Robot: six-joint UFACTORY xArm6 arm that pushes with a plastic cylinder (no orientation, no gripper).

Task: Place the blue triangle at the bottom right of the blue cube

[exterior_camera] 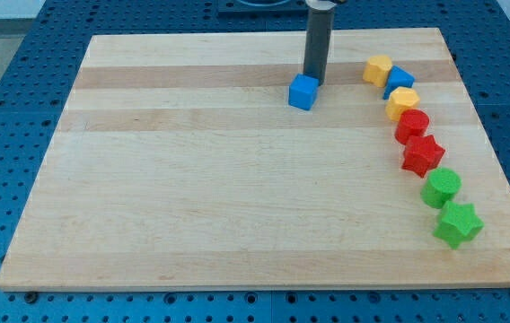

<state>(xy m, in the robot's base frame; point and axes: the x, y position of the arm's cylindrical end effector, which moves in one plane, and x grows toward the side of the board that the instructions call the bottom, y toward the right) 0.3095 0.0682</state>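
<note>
Camera view, blue triangle wedged between yellow blocks

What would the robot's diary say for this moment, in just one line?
my tip: touching blue cube, top side | blue triangle: view's right, between two yellow blocks, untouched | step: not yet placed

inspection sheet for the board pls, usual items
Surface: wooden board on a blue perforated table.
Job's things: blue cube near the view's top centre; blue triangle wedged between two yellow blocks at the view's right.
Clutter: red cylinder, red star, green cylinder, green star, continuing the curved row down the right.
Grippers: none; my tip sits at the cube's top-right edge, apparently touching.
Cables: nothing seen.
Surroundings: a grey surface at the view's top left and a bit of something red at its top right, beyond the table.
</note>
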